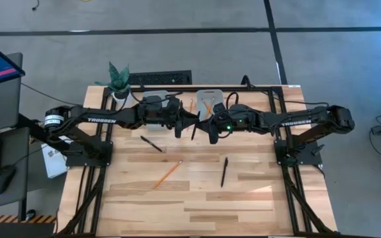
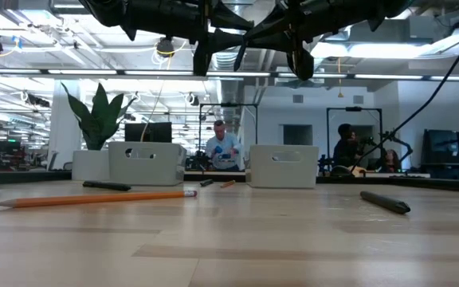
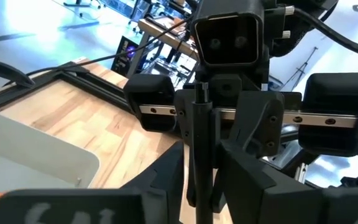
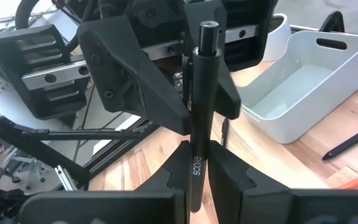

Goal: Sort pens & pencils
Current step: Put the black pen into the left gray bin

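While the right gripper (image 1: 202, 127) clamps its fingers on a pen (image 4: 201, 112) at upper centre, the left gripper (image 1: 189, 123) fingers stand partly apart around it, above the bench (image 1: 197, 198).

Pens (image 1: 223, 171) (black) and pencils (image 1: 169, 173) lie scattered.
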